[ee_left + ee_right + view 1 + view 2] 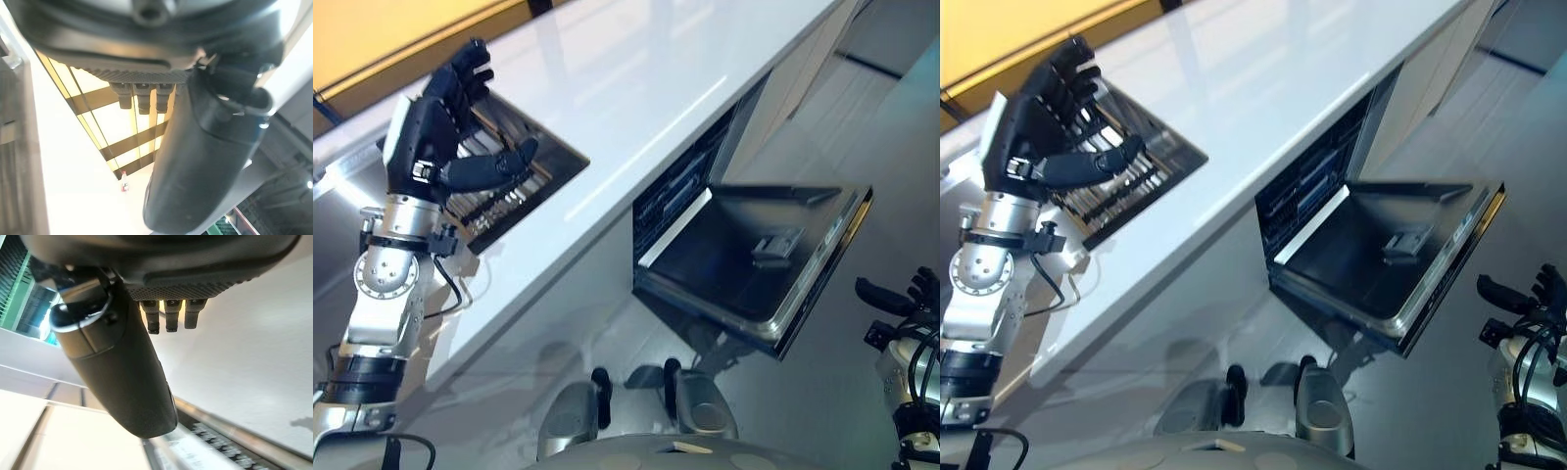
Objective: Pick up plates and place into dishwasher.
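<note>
Item: your left hand, fingers spread and empty, raised at ten o'clock over the dish rack where no plate shows plainly, while the right hand, relaxed open, hangs at four o'clock beside the dishwasher door, dropped ready for loading.

Long glossy white countertop, pale tiled floor beside it, yellow wall behind.

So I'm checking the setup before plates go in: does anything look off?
Nothing looks damaged or spilled. The dishwasher door hangs open, the left hand is raised open over the dish rack, holding nothing; no plates are visible.
</note>
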### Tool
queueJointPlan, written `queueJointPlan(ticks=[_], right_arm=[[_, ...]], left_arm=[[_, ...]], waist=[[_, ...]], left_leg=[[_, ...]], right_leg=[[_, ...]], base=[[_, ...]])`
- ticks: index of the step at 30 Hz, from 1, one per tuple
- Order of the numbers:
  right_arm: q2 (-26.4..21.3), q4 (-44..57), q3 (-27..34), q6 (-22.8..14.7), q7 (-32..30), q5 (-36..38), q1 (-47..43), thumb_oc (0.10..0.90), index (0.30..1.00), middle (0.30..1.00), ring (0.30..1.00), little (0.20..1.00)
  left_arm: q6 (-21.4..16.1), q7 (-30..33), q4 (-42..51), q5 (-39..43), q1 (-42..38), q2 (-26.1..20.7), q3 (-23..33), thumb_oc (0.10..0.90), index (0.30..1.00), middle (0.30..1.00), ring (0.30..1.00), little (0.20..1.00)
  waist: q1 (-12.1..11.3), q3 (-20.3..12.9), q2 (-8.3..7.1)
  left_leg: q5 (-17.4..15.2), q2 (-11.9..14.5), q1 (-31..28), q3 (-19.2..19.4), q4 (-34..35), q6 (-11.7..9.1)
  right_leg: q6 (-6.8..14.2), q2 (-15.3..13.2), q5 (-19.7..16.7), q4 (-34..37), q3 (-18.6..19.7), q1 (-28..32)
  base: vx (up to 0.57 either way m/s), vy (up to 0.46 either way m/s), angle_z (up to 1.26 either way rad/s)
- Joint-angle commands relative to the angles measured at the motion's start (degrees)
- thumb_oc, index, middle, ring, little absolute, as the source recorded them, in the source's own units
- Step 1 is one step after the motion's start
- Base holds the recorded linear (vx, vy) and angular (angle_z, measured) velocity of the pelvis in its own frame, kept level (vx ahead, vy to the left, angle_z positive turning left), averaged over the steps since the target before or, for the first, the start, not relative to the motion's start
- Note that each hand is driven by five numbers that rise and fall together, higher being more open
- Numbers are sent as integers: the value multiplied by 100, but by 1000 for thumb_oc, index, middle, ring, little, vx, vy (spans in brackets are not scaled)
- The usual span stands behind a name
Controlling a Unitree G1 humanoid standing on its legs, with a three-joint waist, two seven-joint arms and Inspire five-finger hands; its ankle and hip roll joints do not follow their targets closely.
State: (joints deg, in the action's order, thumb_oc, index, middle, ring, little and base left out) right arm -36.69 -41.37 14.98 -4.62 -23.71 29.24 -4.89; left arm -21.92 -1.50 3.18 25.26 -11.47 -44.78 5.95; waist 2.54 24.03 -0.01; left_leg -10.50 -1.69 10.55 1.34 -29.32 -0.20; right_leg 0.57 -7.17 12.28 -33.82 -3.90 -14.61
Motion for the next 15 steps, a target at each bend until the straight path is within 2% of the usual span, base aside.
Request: queueJointPlan(ticks=[1,5,7,9,12,13,15], right_arm=[[-292,-408,-3,-594,-95,624,-425,800,900,900,900,900],[-145,-869,-248,-579,205,1152,-649,800,900,900,900,900],[-2,-1344,-328,-720,592,1565,-813,800,900,900,900,900],[178,-1531,-437,-678,1038,1960,-934,800,900,900,900,900],[508,-1703,-641,-531,2263,2956,-1080,800,900,900,900,900],[583,-1790,-743,-274,2984,3304,-1179,800,900,900,900,900],[661,-1791,-939,12,3817,3660,-1239,800,900,900,900,900]], left_arm=[[-674,331,311,330,-521,-327,30,800,900,900,900,900],[-686,431,331,337,-606,-414,-79,800,900,900,900,900],[-699,447,361,372,-643,-419,-113,800,900,900,900,900],[-637,455,425,359,-646,-369,-119,800,900,900,900,900],[-654,372,413,359,-599,-322,-162,800,900,900,900,900],[-645,311,418,359,-599,-298,-190,800,900,900,900,900],[-642,241,442,363,-577,-259,-196,800,900,900,900,900]], waist=[[-96,-104,132],[-159,52,222],[-220,101,288],[-274,117,342],[-369,148,395],[-417,163,414],[-481,174,418]], left_leg=[[-817,-167,440,0,-1311,465],[-892,-257,823,-22,-1834,484],[-966,-313,1014,-27,-2095,506],[-1012,-366,1115,-55,-2238,521],[-1052,-437,1218,-104,-2419,514],[-1010,-466,1244,-135,-2469,486],[-1017,-493,1239,-170,-2527,453]], right_leg=[[-324,131,256,-838,-127,31],[-369,113,439,-1380,-86,-351],[-388,110,536,-1633,-63,-537],[-411,123,585,-1792,-43,-648],[-416,130,629,-1956,-44,-741],[-410,123,627,-1985,-51,-744],[-392,103,651,-2013,-53,-715]], base=[[-131,-43,12],[-66,-22,4],[-53,-12,5],[-9,-11,10],[2,-5,2],[40,-22,4],[43,-19,6]])
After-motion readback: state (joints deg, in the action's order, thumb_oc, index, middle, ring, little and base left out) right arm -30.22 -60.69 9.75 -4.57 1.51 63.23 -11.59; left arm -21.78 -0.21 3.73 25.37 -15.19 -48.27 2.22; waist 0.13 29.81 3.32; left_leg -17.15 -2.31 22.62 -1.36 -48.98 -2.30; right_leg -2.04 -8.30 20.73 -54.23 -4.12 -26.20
